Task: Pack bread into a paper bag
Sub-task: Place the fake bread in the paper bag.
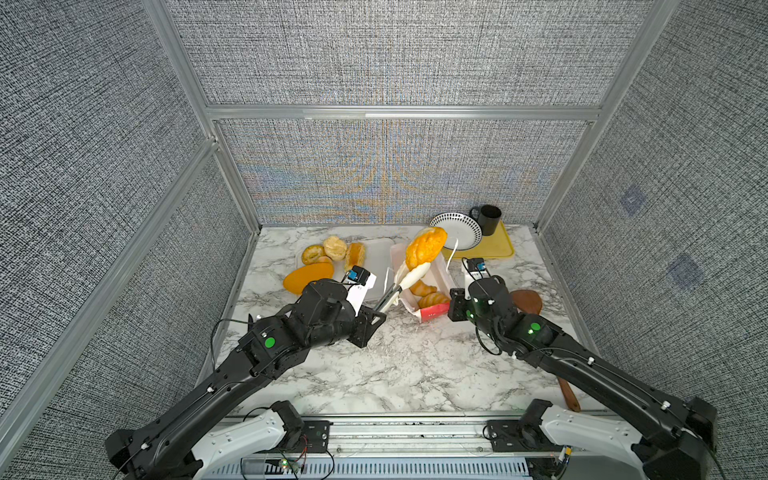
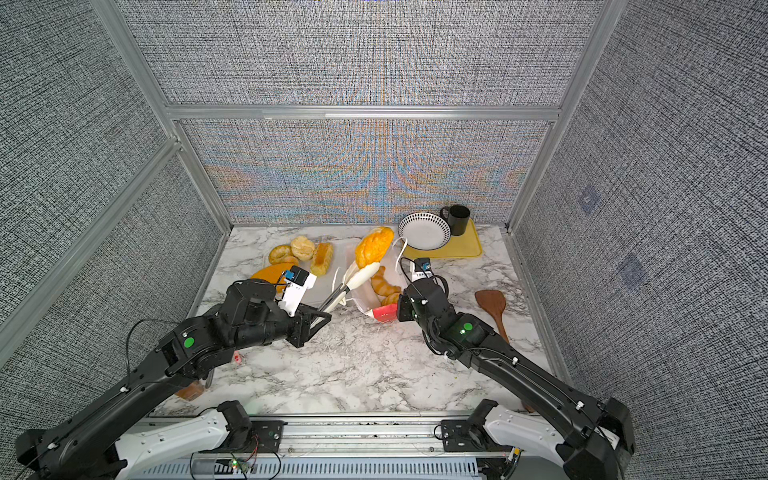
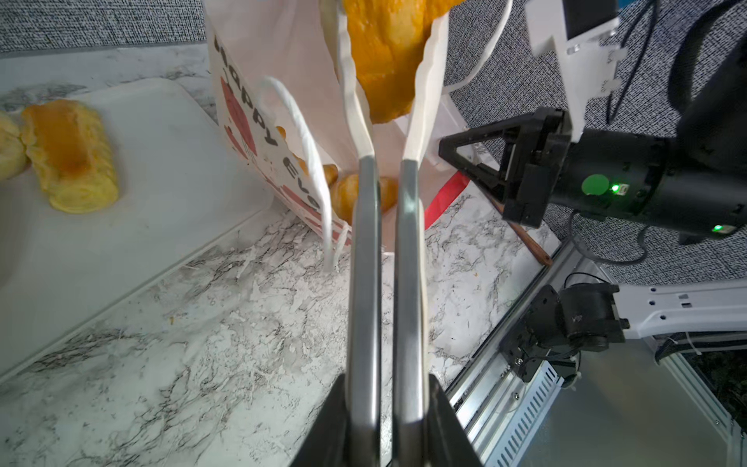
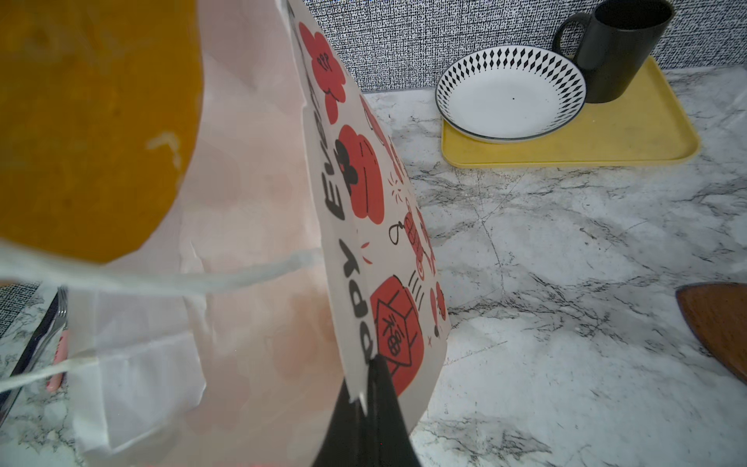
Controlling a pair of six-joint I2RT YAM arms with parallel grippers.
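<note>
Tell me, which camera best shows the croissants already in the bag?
Both top views: they look down into the open paper bag, so the croissants lie in plain sight. The left wrist view catches only parts of them behind the tongs and bag wall. The right wrist view shows none clearly.

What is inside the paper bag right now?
Two croissants lie inside the paper bag. The tongs hold another bread above its opening, not yet in. Anything deeper is hidden by the bag's walls.
</note>
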